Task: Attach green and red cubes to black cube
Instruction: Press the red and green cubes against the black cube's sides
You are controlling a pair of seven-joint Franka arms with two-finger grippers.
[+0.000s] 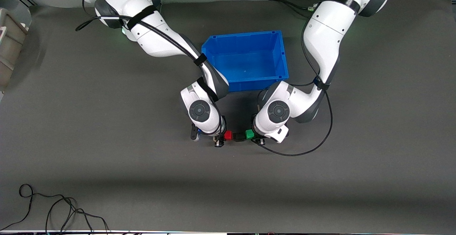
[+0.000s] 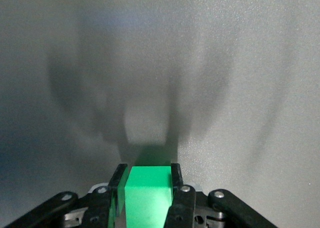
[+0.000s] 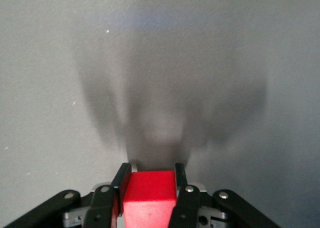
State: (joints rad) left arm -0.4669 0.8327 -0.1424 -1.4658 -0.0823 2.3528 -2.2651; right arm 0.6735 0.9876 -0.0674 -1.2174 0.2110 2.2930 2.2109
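Note:
In the front view the red cube (image 1: 228, 135), the black cube (image 1: 238, 136) and the green cube (image 1: 249, 134) stand in one row, the black one in the middle and touching both. My right gripper (image 1: 223, 139) is shut on the red cube, which shows between its fingers in the right wrist view (image 3: 150, 193). My left gripper (image 1: 254, 137) is shut on the green cube, which shows between its fingers in the left wrist view (image 2: 147, 193). The black cube is out of sight in both wrist views. The row is nearer to the front camera than the blue bin.
An empty blue bin (image 1: 245, 35) stands between the arms, farther from the front camera than the cubes. A black cable (image 1: 302, 153) loops from the left arm onto the mat. Loose cables (image 1: 53, 210) lie at the table's near edge, toward the right arm's end.

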